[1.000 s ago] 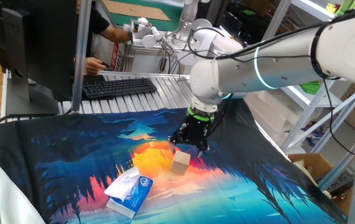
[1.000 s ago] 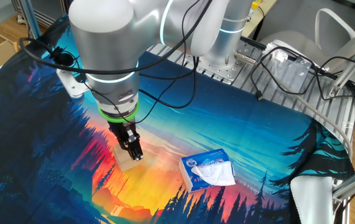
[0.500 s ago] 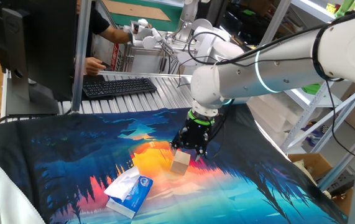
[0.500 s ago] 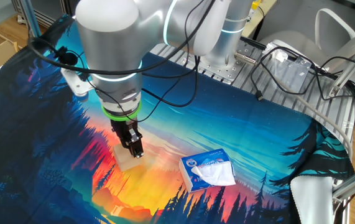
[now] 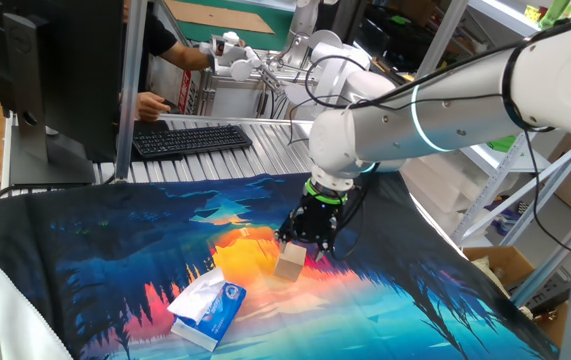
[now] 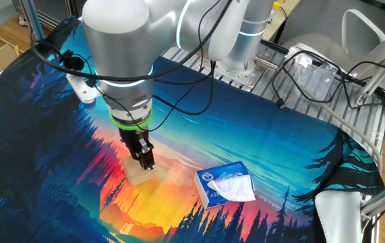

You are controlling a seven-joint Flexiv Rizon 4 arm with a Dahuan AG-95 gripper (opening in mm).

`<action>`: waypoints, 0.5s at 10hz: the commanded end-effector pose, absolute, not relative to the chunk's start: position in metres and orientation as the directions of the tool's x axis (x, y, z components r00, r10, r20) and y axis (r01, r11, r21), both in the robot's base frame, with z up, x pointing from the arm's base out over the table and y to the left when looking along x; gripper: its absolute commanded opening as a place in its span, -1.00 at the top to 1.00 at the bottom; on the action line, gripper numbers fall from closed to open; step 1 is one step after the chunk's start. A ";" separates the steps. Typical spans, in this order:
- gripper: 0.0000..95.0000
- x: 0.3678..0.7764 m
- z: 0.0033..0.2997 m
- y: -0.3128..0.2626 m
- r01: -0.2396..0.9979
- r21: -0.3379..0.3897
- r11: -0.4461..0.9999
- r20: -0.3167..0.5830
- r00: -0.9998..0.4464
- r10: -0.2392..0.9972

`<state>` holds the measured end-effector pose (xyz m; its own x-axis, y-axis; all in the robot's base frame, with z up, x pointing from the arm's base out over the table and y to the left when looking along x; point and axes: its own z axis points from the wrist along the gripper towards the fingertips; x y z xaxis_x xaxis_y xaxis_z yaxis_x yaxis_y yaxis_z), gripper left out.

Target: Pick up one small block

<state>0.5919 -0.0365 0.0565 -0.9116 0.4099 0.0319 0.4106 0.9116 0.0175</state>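
The gripper [image 5: 302, 243] hung just over the small block [image 5: 291, 262] on the worktop [image 5: 115, 250], its fingers open, holding nothing; an off-centre descent could likely nudge the block aside.

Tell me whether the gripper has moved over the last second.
Barely. The gripper has kept almost still, staying low over the small block.
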 end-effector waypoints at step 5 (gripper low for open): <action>-0.60 0.593 0.056 -0.037 0.413 0.022 0.910 0.018 -0.911 0.413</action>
